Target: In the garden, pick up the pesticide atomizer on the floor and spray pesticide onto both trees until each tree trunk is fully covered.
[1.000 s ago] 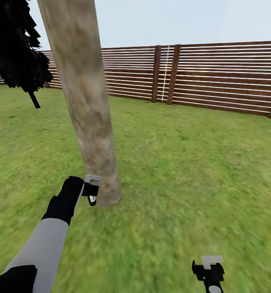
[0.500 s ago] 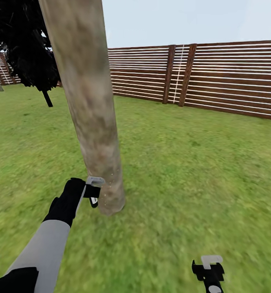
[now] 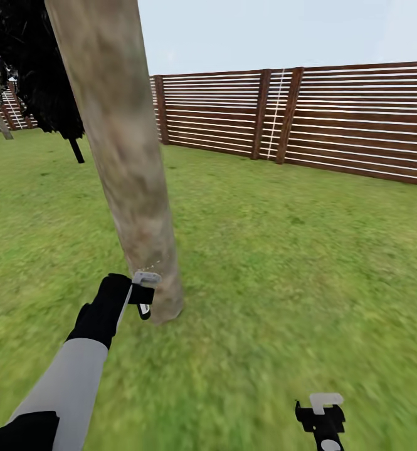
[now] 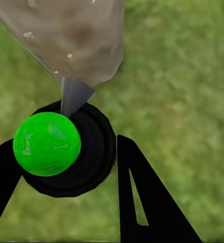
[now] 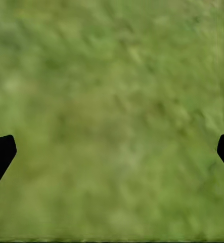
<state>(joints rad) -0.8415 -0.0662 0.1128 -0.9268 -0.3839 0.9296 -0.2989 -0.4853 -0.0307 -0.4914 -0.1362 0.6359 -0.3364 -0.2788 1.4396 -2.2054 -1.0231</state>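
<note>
Head view: no readable text, brands or labels on anything I can see. Tree trunk [image 3: 130,181] fills the 11-to-12 o'clock band, base planted in the grass lawn [image 3: 296,263] just left of centre. My left gripper [image 3: 143,294] sits at about 7 o'clock, right up against the trunk base; a few pale specks show on the bark just above it. Left wrist view shows what it's carrying: the pesticide atomizer [image 4: 66,152], black round body with a bright green ball on top and a grey nozzle aimed at the trunk [image 4: 71,35], with black fingers [image 4: 142,197] clamped on either side of it. Right gripper [image 3: 321,416] hangs low at 5 o'clock over bare grass; right wrist view has its fingertips [image 5: 0,154] spread wide to both edges, nothing between them. Brown slat wooden fence [image 3: 333,119] runs along 1 to 3 o'clock, and a dark cypress-like tree [image 3: 39,81] sits at 10 o'clock behind the trunk. Versus 0.5 s ago: camera has panned, so one more fence post shows beside the trunk; both arms hold the same pose.
</note>
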